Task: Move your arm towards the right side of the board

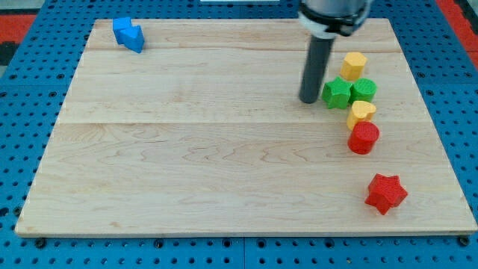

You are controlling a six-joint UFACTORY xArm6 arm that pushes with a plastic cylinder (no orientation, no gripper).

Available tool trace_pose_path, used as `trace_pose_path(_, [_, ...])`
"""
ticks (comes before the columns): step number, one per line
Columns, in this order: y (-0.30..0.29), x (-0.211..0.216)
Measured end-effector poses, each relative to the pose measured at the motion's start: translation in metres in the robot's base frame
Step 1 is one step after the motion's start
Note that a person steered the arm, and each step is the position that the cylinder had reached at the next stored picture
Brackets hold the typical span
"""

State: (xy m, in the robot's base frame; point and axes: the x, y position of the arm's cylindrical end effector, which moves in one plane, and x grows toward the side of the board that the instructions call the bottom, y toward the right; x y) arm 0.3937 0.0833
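Observation:
My tip (pixel 309 99) is on the wooden board (pixel 187 149) in the view's upper right, just left of a green star block (pixel 337 92) and close to touching it. A green round block (pixel 364 90) sits right of the star. A yellow hexagonal block (pixel 354 65) lies above them. A yellow heart block (pixel 361 113) lies below, with a red round block (pixel 364 138) under it. A red star block (pixel 386 193) sits near the view's lower right.
Two blue blocks (pixel 128 33) sit together at the board's top left corner. The board lies on a blue perforated table (pixel 22 112). The arm's body (pixel 334 15) hangs over the board's top edge.

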Motion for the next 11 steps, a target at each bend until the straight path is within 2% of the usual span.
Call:
trace_pose_path(1, [-0.055, -0.027])
trace_pose_path(2, [-0.055, -0.068])
trace_pose_path(3, [-0.008, -0.112])
trace_pose_path(6, [0.060, -0.149])
trace_pose_path(7, [0.067, -0.153])
trace_pose_path(8, [0.121, -0.147])
trace_pose_path(9, [0.173, -0.118])
trace_pose_path(10, [0.191, -0.093])
trace_pose_path(11, [0.161, -0.077])
